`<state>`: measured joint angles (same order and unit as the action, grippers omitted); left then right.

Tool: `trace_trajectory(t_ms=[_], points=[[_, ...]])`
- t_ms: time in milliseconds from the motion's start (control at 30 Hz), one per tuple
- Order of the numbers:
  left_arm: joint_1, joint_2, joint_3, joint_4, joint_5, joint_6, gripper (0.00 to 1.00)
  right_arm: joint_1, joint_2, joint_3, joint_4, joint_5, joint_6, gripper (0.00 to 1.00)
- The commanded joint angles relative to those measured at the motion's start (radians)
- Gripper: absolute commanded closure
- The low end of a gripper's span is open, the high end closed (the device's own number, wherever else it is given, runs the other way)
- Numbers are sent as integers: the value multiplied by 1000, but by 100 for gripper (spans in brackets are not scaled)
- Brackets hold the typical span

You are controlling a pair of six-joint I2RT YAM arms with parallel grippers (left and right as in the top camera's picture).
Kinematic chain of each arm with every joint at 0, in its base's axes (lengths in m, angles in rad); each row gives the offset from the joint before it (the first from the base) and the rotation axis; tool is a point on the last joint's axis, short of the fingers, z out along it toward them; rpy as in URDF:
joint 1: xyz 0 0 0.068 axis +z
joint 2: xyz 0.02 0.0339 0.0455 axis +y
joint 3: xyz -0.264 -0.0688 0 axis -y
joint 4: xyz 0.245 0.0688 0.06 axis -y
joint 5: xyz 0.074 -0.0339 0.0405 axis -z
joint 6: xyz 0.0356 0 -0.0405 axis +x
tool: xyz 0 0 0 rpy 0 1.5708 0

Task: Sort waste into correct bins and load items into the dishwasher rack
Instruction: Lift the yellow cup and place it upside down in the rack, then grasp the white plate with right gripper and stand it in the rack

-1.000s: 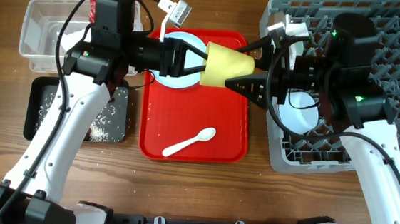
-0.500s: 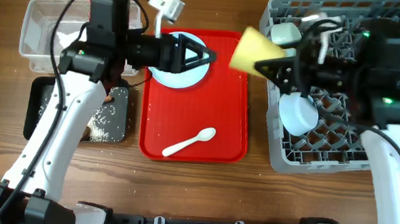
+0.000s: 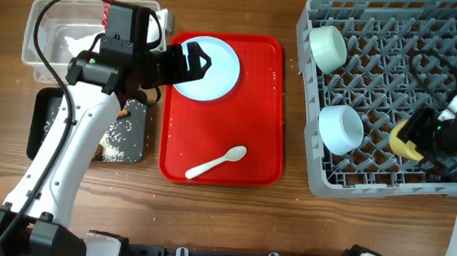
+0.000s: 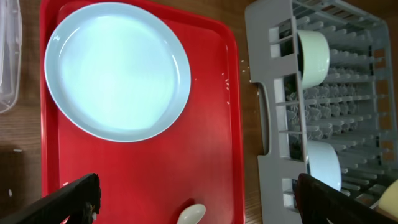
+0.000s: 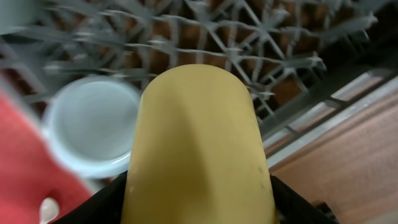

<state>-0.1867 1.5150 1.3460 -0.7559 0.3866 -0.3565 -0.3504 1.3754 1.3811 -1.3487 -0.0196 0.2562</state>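
Overhead view is showing the right gripper hovering over the near right part of the dishwasher rack, with its jaws clamping the yellow cup by the sides. The cup is hanging above the pegs, to the right of the small light blue bowl; whether it is touching a peg cannot be told. The pale green bowl is sitting at the far left corner of the rack. The left gripper is hovering over the left part of the light blue plate, with its jaws spread wide and holding nothing. The plate is lying at the far end of the red tray, and the white plastic spoon is lying at the near end. Hazards at this stage, as judged: releasing the cup too high is likely to make it bounce off the pegs and roll against the blue bowl. Placing it too near the rack's near wall is risking a fall onto the bench. Lowering it off-centre onto a peg is risking a jam or a tilted seat. The plate is lying flat, so a shallow rim grasp is likely to slip.
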Motion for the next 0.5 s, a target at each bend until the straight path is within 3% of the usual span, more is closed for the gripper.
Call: trace_trajectory(t_ms=[0,133,167,233,300,467], points=[[4,11,-21,-2,-18,12,0,-61,155,18,-1,-30,-58,55],[4,11,-20,-1,-18,12,0,-62,277,18,-11,-102,-126,56],[4,11,-20,-1,-18,12,0,-62,278,18,-12,-102,-126,50],[4,11,-20,-1,-18,12,0,-62,278,18,-23,-101,-127,23],[4,11,-20,-1,-18,12,0,-62,278,18,-28,-101,-130,13],[4,11,-20,0,-45,12,0,-55,216,116,-51,-178,-161,13]])
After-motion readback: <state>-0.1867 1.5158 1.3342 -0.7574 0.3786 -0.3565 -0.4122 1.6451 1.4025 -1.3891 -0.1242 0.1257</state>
